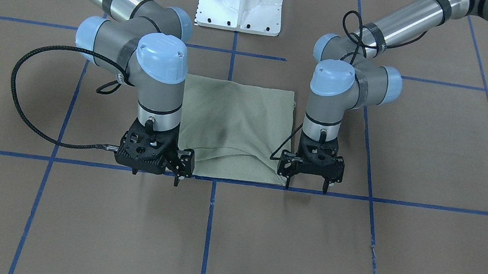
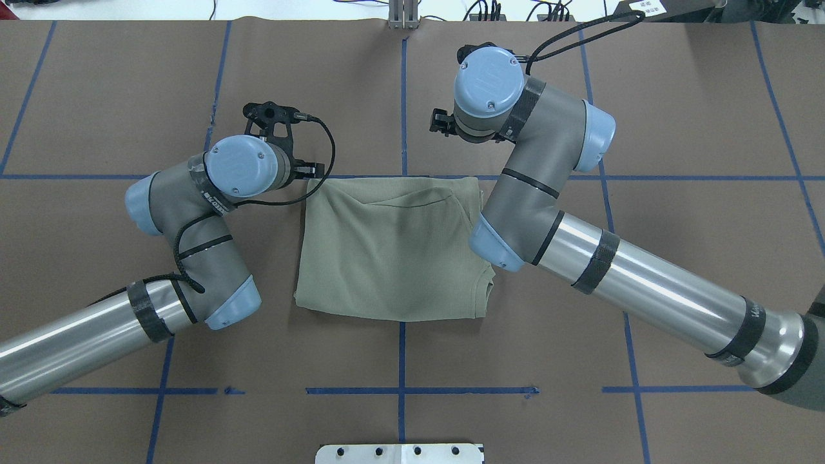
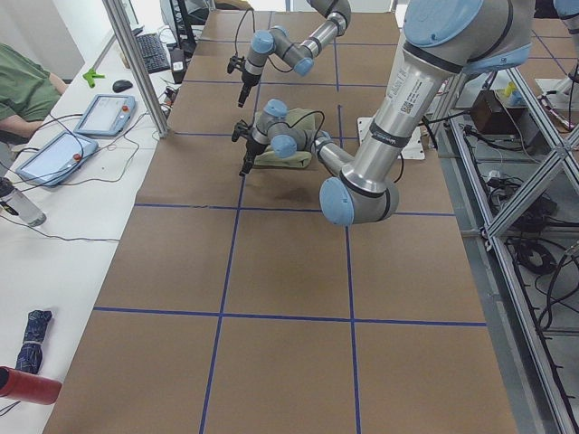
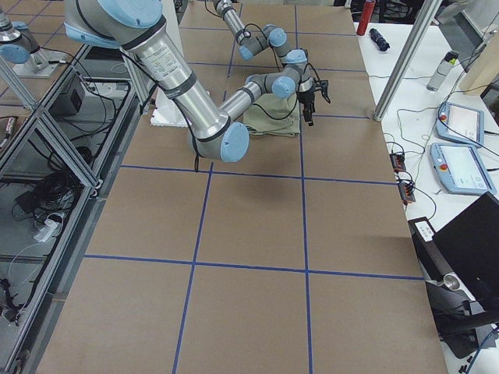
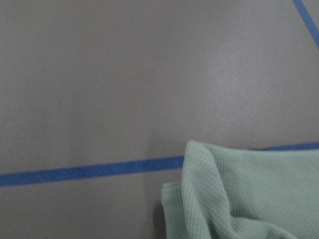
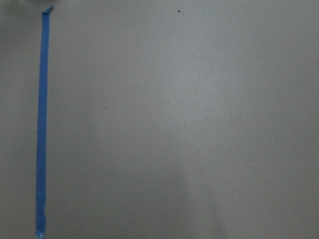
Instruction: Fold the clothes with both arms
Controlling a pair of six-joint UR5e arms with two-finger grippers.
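Overhead, the folded shirt (image 2: pixel 387 251) lies mid-counter (image 2: pixel 97 96), at 4 o'clock just beside the left end effector (image 1: pixel 305 187) and at 7 o'clock, farther off, from the right end effector (image 1: pixel 155 176). Both have fingers apart and hold nothing.

Mine: left arm (image 2: pixel 64 335) and right arm (image 2: pixel 644 280), each polished silver tubes, grey joint housings, light blue round caps (image 1: pixel 161 57) with small screws, black bands, braided black cables (image 1: pixel 13 71).
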